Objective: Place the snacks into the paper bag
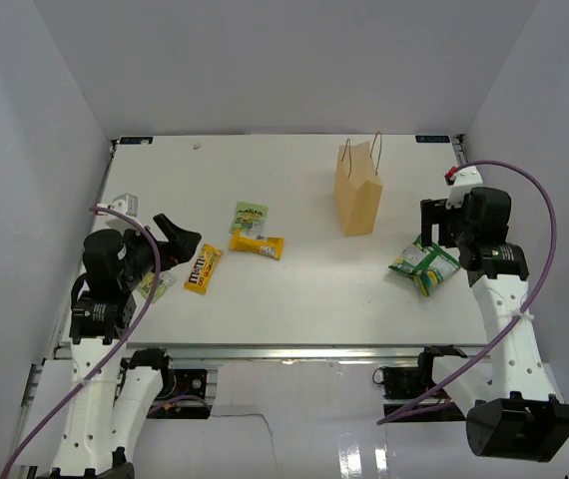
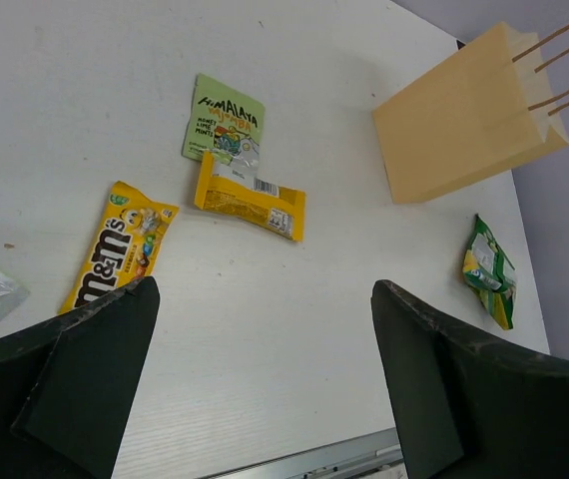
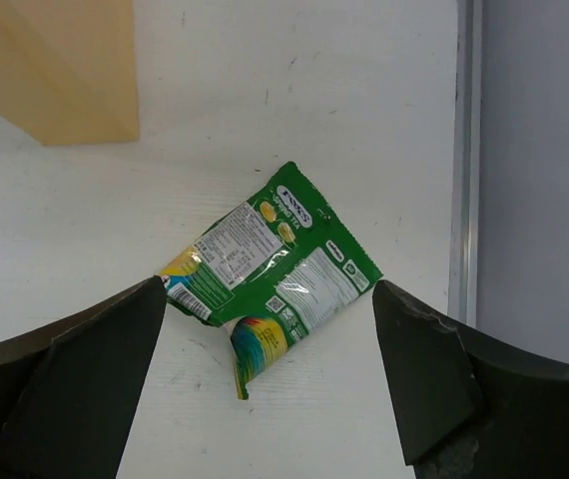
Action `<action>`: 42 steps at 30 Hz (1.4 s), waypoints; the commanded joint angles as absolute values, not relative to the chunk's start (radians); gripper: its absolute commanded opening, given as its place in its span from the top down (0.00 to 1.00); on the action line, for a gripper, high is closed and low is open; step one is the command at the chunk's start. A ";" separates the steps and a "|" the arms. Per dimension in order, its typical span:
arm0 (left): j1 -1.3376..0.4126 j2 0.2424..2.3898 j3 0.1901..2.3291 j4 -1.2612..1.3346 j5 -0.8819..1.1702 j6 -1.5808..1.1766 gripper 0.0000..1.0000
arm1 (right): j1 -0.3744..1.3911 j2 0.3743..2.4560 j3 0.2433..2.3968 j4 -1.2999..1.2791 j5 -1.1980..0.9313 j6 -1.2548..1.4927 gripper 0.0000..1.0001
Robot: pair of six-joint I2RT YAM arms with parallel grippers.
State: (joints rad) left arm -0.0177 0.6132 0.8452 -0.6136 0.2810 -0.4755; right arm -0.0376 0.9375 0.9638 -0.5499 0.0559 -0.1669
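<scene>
**Both grippers wide, nothing held, five snacks out on the table**

I read the top view as a clock, with the arm bases at 6.

Nearest me at 8 o'clock, a small green-white square pouch (image 1: pixel 153 287) lies almost under the left arm. That spot looks awkward to reach. The left gripper (image 1: pixel 177 238) hangs above it with its jaws spread wide and empty. Just to its 3 o'clock lies the yellow-brown M&M's pack (image 1: pixel 204 268).

At 4 o'clock the right gripper (image 3: pixel 270 299) is also wide and empty. It hovers over the larger crinkly green-white bag (image 3: pixel 275 269), which lies flat near the table's (image 1: pixel 294 289) right edge. My worry is that the fingers skid on the slick film and nudge it toward that edge.

Toward the centre, the yellow bar wrapper (image 2: pixel 251 196) overlaps the lower edge of a second green-white square pouch (image 2: pixel 224 120). A careless pinch there could lift both, or drag one along.

Farthest out, at about 1 o'clock, the small tan kraft paper bag (image 1: pixel 358 195) stands upright with its cord handles up. I cannot see inside it. It looks light and has a narrow mouth. A packet caught on the rim or a handle could tip it over.
</scene>
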 commanded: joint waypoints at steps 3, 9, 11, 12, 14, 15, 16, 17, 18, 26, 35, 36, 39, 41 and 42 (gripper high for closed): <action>-0.015 0.612 0.830 -0.583 0.331 -0.495 0.02 | -0.040 0.945 1.025 -0.633 -0.301 -0.446 0.10; -0.015 0.609 0.824 -0.594 0.347 -0.492 0.02 | -0.015 1.015 1.071 -0.933 -0.548 -0.804 0.10; -0.015 0.606 0.822 -0.598 0.345 -0.494 0.02 | -0.015 1.049 1.069 -0.949 -0.520 -0.804 0.10; -0.015 0.606 0.819 -0.598 0.345 -0.495 0.02 | -0.015 1.058 1.072 -0.965 -0.509 -0.804 0.10; -0.015 0.607 0.818 -0.598 0.345 -0.495 0.02 | -0.015 1.075 1.078 -0.966 -0.457 -0.796 0.10; -0.015 0.612 0.818 -0.598 0.347 -0.497 0.02 | -0.015 1.077 1.077 -0.957 -0.437 -0.793 0.10; -0.015 0.615 0.819 -0.598 0.347 -0.499 0.02 | -0.015 1.077 1.074 -0.953 -0.413 -0.790 0.10; -0.014 0.618 0.818 -0.598 0.350 -0.499 0.02 | -0.014 1.080 1.068 -0.947 -0.356 -0.784 0.10; -0.015 0.621 0.815 -0.598 0.350 -0.499 0.02 | -0.009 1.086 1.045 -0.936 -0.324 -0.775 0.10; -0.015 0.637 0.778 -0.588 0.345 -0.491 0.02 | 0.130 1.088 0.875 -0.807 -0.045 -0.723 0.10; -0.015 0.672 0.770 -0.575 0.350 -0.477 0.02 | 0.206 1.230 0.733 -0.479 0.248 -0.678 0.06; -0.015 0.672 0.770 -0.574 0.347 -0.477 0.02 | 0.206 1.242 0.732 -0.462 0.255 -0.686 0.06; -0.015 0.667 0.765 -0.575 0.344 -0.479 0.02 | 0.204 1.293 0.719 -0.414 0.241 -0.710 0.05; -0.015 0.667 0.765 -0.575 0.341 -0.479 0.02 | 0.204 1.327 0.706 -0.394 0.224 -0.722 0.01; -0.015 0.667 0.765 -0.575 0.339 -0.479 0.02 | 0.204 1.348 0.703 -0.374 0.222 -0.726 0.05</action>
State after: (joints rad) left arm -0.0177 0.6773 0.7742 -0.5972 0.3344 -0.4896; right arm 0.2031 1.3151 0.7197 -0.4808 0.2047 -0.7006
